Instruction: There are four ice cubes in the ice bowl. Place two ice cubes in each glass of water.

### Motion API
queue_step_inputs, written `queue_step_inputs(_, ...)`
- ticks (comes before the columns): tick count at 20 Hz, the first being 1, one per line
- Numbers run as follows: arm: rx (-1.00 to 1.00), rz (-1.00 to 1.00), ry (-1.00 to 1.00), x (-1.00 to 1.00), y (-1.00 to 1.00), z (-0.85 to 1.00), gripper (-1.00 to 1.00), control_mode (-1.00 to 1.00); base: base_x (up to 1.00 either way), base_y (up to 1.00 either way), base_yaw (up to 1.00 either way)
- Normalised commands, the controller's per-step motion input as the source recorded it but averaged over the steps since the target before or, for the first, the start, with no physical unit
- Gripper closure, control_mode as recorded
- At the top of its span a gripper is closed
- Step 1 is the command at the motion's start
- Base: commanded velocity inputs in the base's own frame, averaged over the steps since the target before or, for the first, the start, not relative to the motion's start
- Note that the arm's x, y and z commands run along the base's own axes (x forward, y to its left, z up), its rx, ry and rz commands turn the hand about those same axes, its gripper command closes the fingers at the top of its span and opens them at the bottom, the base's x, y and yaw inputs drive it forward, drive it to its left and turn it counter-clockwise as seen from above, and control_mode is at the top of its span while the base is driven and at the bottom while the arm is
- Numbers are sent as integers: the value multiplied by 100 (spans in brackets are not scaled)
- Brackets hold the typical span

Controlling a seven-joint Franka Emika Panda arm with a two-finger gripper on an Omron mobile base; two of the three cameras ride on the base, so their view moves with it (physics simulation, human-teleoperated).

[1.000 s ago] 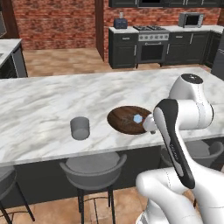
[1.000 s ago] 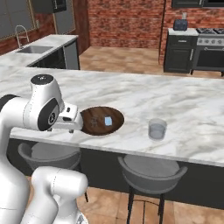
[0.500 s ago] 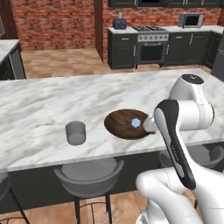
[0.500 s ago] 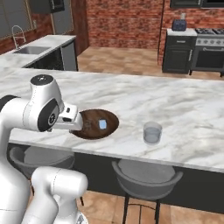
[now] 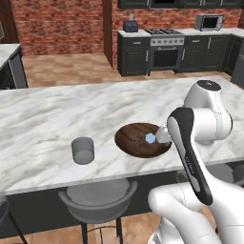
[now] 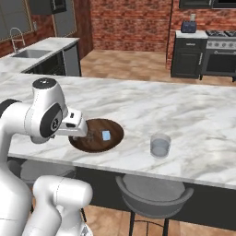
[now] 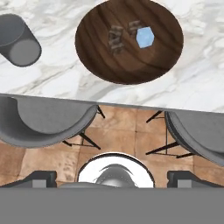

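On the marble table (image 5: 57,114), near its front edge, one glass of water (image 5: 83,150) stands upright toward the left in the left base view; it is a short grey-blue tumbler, well apart from the bowl. Two glasses can be counted in these views; in the right base view the other one stands to the right of the bowl, also close to the front edge.

Right of the glass in the left base view lies one ice bowl (image 5: 143,139), round, dark brown wood, shallow, just inside the front edge of the table. Within it, one ice cube (image 5: 150,138) shows plainly as a pale blue block, right of the bowl's centre. The hand view shows faint whitish outlines (image 7: 116,38) beside that cube on the bowl floor; how many cubes they make up cannot be told.

One claw (image 7: 113,175) is present, its two dark tips seen at the bottom of the hand view, set wide apart at full spread. It holds nothing and touches nothing. It hangs outside the table's front edge, above two grey stools (image 7: 41,120) on the tiled floor, with the bowl ahead of it.
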Motion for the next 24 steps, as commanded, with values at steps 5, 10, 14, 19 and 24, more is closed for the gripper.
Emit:
queue_step_inputs(5,0,0,0,6,-4,0,-100,-100,26,-25,0)
queue_step_inputs(10,0,0,0,50,-2,0,-100,-100,0,0,0)
queue_step_inputs(14,0,0,0,49,0,0,-100,-100,0,0,0)
queue_step_inputs(19,-3,0,3,26,-20,-1,-100,-100,0,0,0)
queue_step_inputs(24,-10,2,3,26,-20,-11,-100,-100,0,0,0)
